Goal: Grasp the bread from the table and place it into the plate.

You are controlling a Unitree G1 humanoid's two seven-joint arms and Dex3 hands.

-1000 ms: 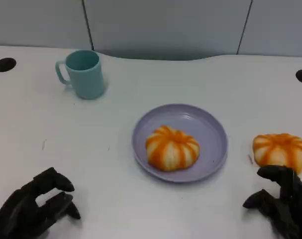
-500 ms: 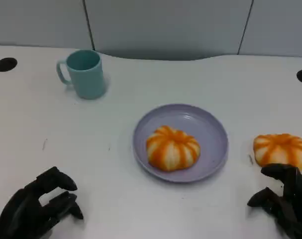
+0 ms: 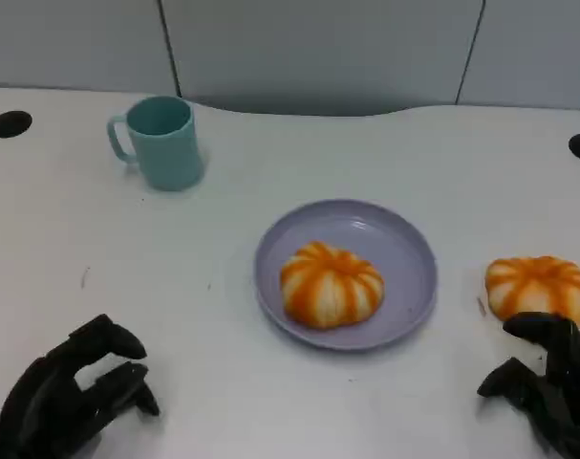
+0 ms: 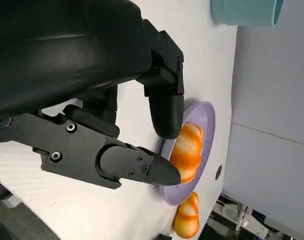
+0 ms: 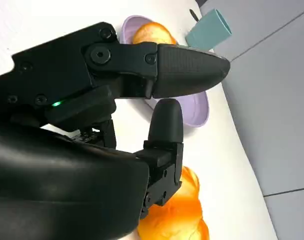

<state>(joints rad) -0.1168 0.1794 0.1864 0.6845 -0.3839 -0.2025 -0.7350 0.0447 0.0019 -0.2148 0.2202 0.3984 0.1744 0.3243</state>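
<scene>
Breads: two; one (image 3: 331,284) on the plate (image 3: 404,239), one (image 3: 539,287) on the table (image 3: 270,392) right of it, near the edge.
Mug (image 3: 159,142): one, far left.
Left hand (image 3: 70,397): empty, fingers loosely apart.
Right hand (image 3: 547,387): empty, parted, just in front of the table bread.

Cut off and covered parts

In the head view the right hand (image 3: 546,390) and the left hand (image 3: 70,394) ran off the lower edge. In the right wrist view the black fingers (image 5: 164,125) covered part of the plate (image 5: 196,110) and of the bread on the table (image 5: 179,217), which the lower edge also cut. The cup (image 4: 244,11) was cropped in the left wrist view.
</scene>
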